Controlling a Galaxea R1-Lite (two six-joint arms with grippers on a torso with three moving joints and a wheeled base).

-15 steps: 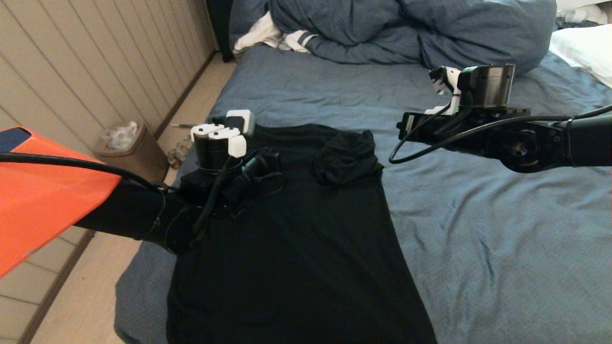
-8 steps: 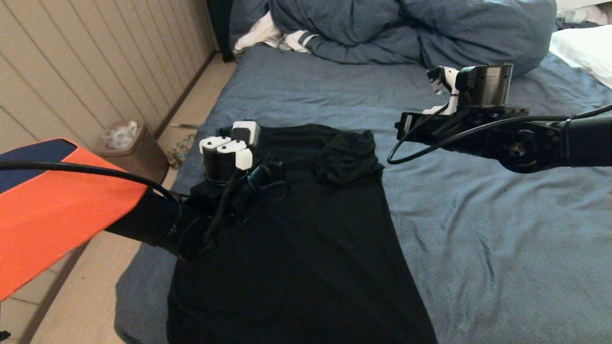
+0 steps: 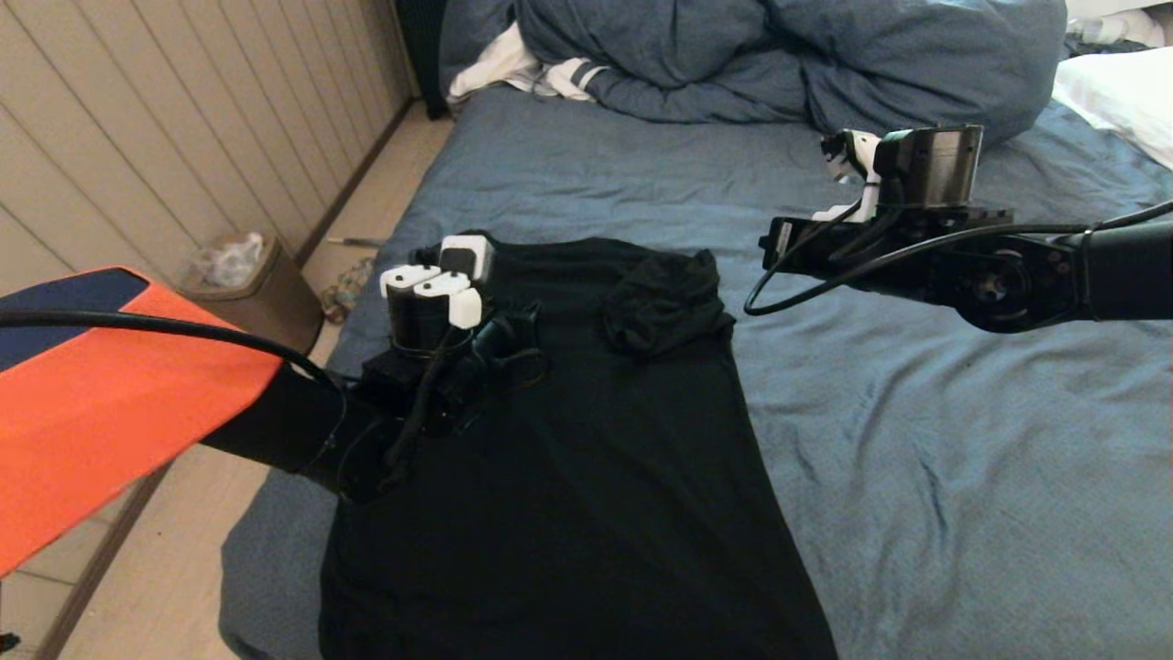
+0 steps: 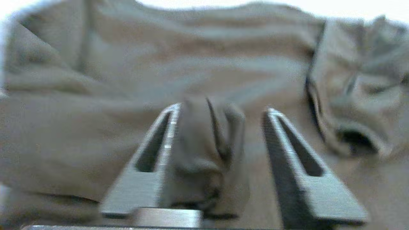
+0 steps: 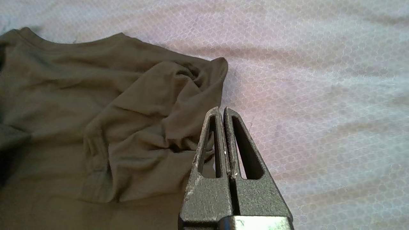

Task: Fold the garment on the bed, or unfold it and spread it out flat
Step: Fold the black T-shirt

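The garment (image 3: 586, 440), a black T-shirt with its plain side up, lies lengthwise on the bed (image 3: 916, 458). Its right sleeve (image 3: 664, 298) is bunched on top of the shoulder. My left gripper (image 3: 495, 335) rests low on the shirt's left shoulder. In the left wrist view its jaws (image 4: 222, 107) stand apart, and a raised fold of the shirt (image 4: 204, 150) leans on one finger without being clamped. My right gripper (image 3: 779, 249) hovers over the sheet just right of the bunched sleeve (image 5: 153, 127). It is shut and empty (image 5: 222, 108).
A bunched blue duvet (image 3: 779, 55) and a white striped cloth (image 3: 541, 73) lie at the head of the bed. A white pillow (image 3: 1118, 92) sits far right. A brown bin (image 3: 252, 289) stands on the floor by the panelled wall, left of the bed.
My left gripper shifted slightly nearer and to the right over the left shoulder, then opened, letting go of the pinched fold. The right arm has barely moved.
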